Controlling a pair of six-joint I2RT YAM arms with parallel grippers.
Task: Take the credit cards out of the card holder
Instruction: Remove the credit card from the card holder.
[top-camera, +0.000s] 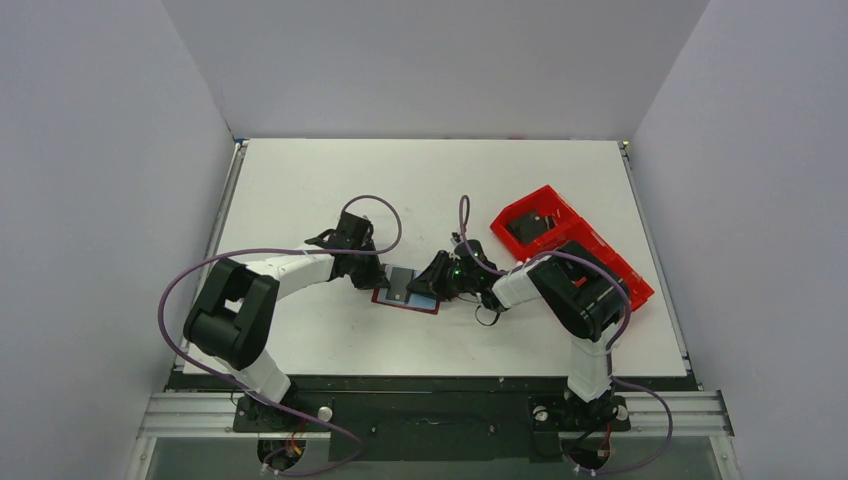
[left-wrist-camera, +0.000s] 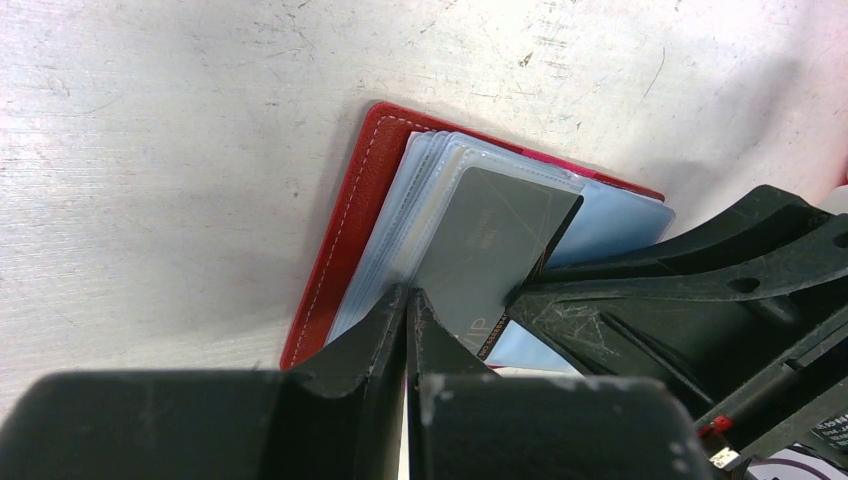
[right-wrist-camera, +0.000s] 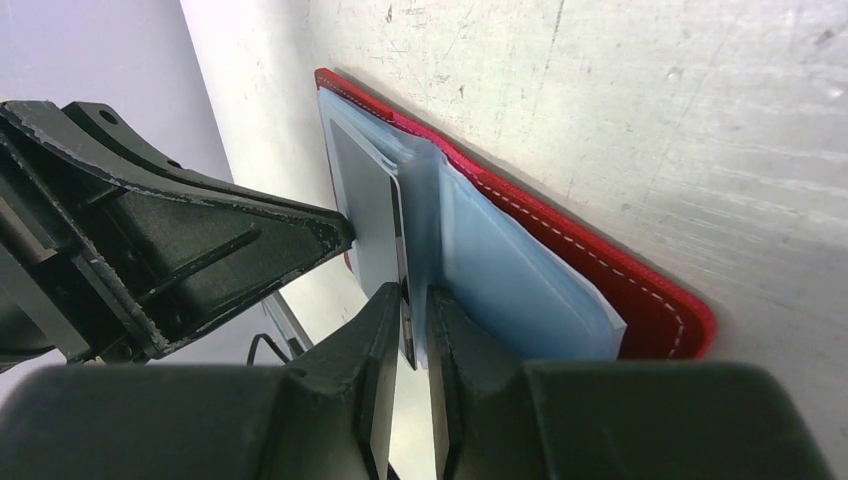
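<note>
The card holder (left-wrist-camera: 345, 230) is red with white stitching, its card (left-wrist-camera: 490, 240) grey.

**Red tray on a scuffed white tabletop**

A bright red plastic compartment tray (top-camera: 562, 207) lies at an angle on the right side of the white tabletop (top-camera: 300, 180). Its far compartment holds a small dark object (top-camera: 530, 226), too small to identify. Close up, the tabletop is scratched and scuffed. Plain grey walls (top-camera: 430, 60) enclose three sides, and a metal rail (top-camera: 430, 418) runs along the near edge.
</note>
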